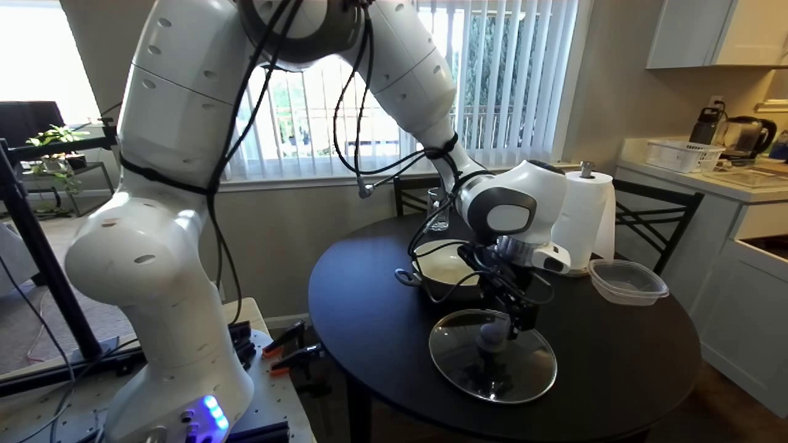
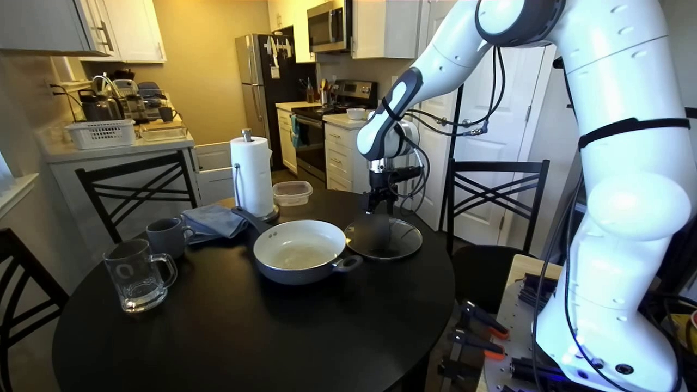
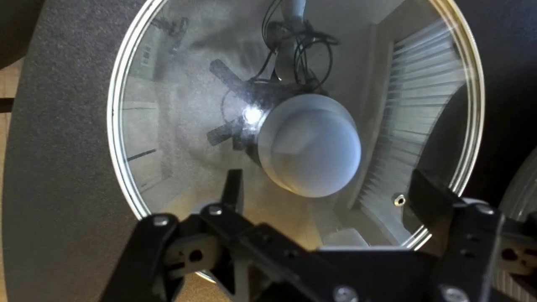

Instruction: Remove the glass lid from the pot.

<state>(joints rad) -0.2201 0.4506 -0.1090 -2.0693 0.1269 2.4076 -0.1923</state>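
Observation:
The glass lid point(image 1: 523, 372) lies on the dark table beside the pot, in both exterior views point(image 2: 405, 239). In the wrist view the lid point(image 3: 188, 167) fills the middle, with a metal rim and a round pale grey knob point(image 3: 309, 145). The pot point(image 2: 294, 276), a wide grey pan with a pale inside, stands uncovered; it also shows in an exterior view point(image 1: 444, 264). My gripper point(image 3: 325, 186) is open over the lid, its fingers wide apart. The knob lies just beyond the fingertips and is not held. In an exterior view a blurred patch below the gripper point(image 2: 377, 209) hides the knob.
A paper towel roll point(image 2: 253, 179) and a clear plastic container point(image 2: 293, 193) stand behind the pot. A glass mug point(image 2: 140, 275), a grey mug point(image 2: 166, 238) and a blue cloth point(image 2: 212, 222) are also on the round table point(image 2: 305, 337). The pot's long handle point(image 2: 250, 219) sticks out.

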